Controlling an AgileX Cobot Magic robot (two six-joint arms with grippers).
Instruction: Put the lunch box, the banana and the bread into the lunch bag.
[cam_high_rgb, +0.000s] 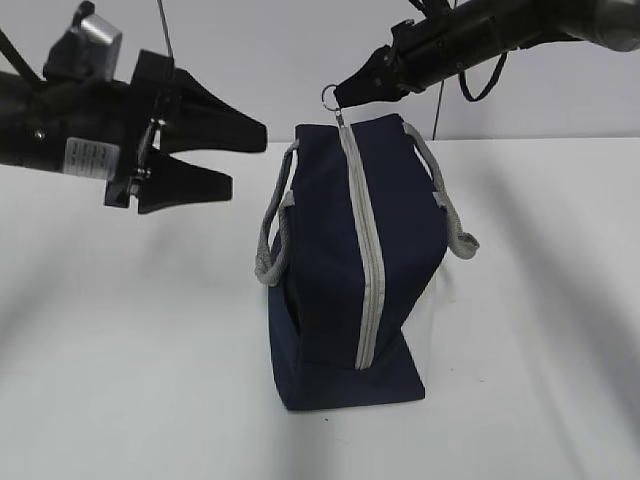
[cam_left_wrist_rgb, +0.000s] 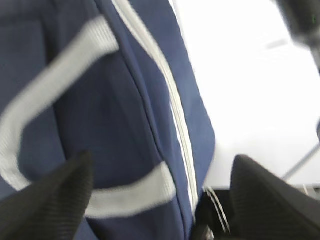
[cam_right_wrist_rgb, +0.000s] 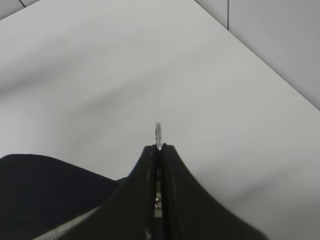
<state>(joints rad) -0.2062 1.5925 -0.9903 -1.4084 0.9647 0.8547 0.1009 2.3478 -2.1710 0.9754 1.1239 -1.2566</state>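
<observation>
Navy bag (cam_high_rgb: 335, 270) stands zipped on the white table (cam_high_rgb: 120, 380), both grippers up by its top.

Left gripper (cam_high_rgb: 245, 160) hangs in the air just left of the bag, its black jaws spread wide with nothing between them, near the grey handle (cam_high_rgb: 272, 245). Right gripper (cam_high_rgb: 345, 95) reaches in from the upper right, jaws pressed tight on the metal zip ring (cam_high_rgb: 331, 96) at the bag's top end. Grey zipper (cam_high_rgb: 365, 250) runs closed down the middle. No box, banana or bread shows anywhere.
</observation>
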